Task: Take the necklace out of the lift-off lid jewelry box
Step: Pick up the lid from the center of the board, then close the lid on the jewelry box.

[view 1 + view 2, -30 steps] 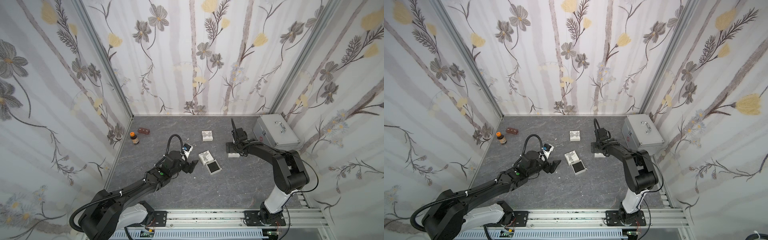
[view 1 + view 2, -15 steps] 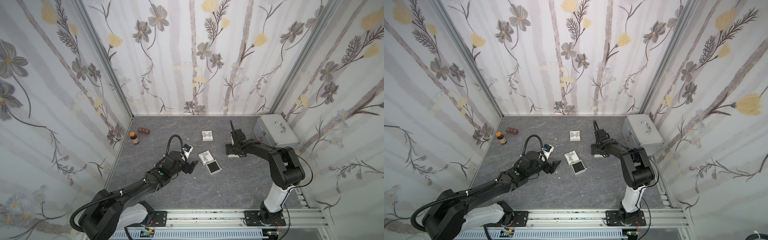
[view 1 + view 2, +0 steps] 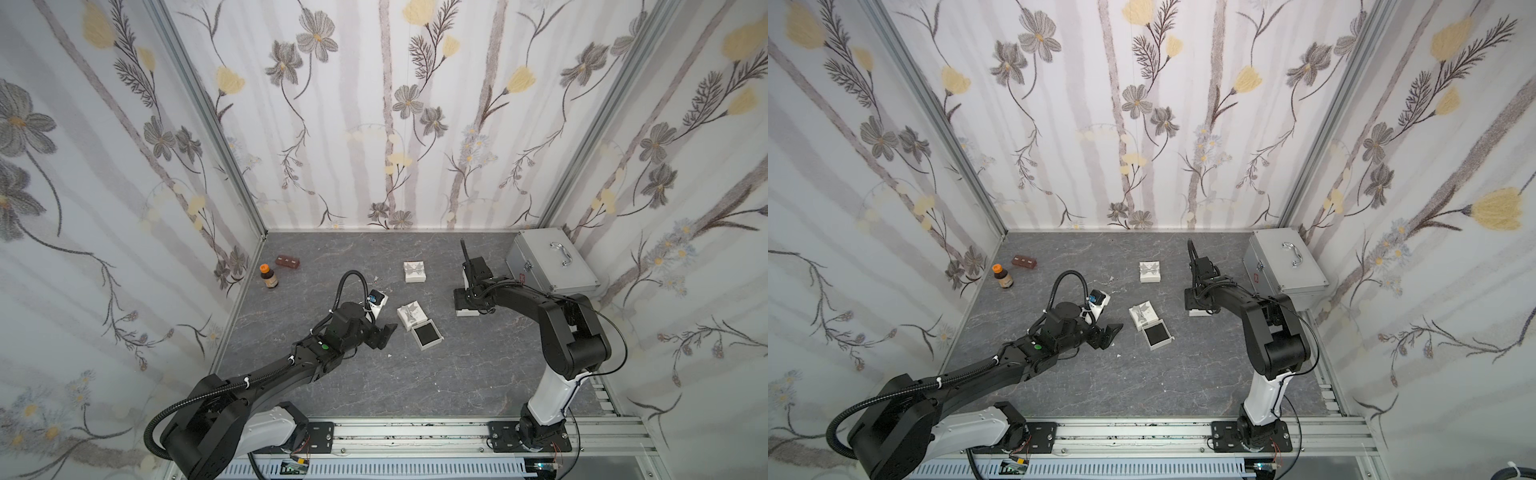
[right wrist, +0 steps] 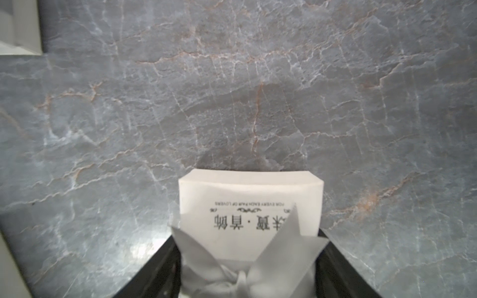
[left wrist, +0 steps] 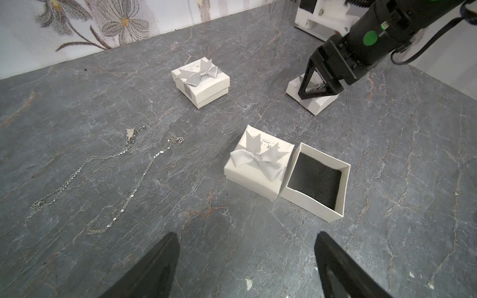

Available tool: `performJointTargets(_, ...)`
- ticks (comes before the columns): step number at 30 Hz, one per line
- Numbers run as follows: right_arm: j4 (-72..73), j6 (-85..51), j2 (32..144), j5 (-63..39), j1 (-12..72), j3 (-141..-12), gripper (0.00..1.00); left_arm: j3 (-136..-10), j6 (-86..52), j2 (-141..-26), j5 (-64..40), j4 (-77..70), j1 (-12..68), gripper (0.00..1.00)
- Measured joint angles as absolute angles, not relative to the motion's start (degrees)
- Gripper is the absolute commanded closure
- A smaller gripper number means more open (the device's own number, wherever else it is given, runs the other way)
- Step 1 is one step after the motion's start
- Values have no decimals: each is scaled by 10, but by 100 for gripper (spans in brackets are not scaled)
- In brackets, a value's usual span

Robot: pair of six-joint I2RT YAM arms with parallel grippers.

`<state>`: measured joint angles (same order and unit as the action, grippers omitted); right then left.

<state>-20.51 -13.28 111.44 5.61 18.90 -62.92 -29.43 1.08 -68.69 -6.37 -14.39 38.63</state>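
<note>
— Two hands: what've you got?
— My left hand [image 5: 245, 236] hangs spread wide, holding nothing. My right hand [image 4: 247, 236] straddles a ribboned box [image 4: 247, 196]; pinching or not, I cannot tell.
— And the necklace [image 5: 134, 191]?
— Lying loose on the counter [image 5: 77, 103].

The left arm [image 3: 291, 365] slopes down over the bench [image 3: 478, 374] from a high elbow out to the left, wrist roughly level. The left end effector [image 3: 384, 334] hovers just above the bench, tilted slightly down, its fingers [image 5: 154, 265] spread wide with nothing between them. The right arm [image 3: 523, 297] rises steeply to a high elbow, then folds and reaches forward and inward. The right end effector [image 3: 466, 302] points straight down, low at the bench, its fingers [image 4: 157, 271] partway apart; whether they grip cannot be told
</note>
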Motion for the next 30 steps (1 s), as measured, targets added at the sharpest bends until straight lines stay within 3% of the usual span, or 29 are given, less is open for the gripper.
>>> performJointTargets(5, -213, -116, 1072, 21, 189, -611, 35, -281, -4, -689, -79, -162, 387, 18)
performJointTargets(12, -215, -88, 1021, -111, 194, -567, 35, -263, -23, -711, -100, -181, 387, 22)
performJointTargets(20, -187, -83, 990, -259, 206, -521, 34, -253, -53, -771, -129, -227, 391, 32)
performJointTargets(24, -176, -83, 1000, -305, 218, -525, 33, -262, -65, -816, -144, -250, 397, 43)
performJointTargets(30, -174, -79, 1023, -329, 228, -528, 33, -275, -91, -880, -157, -310, 412, 46)
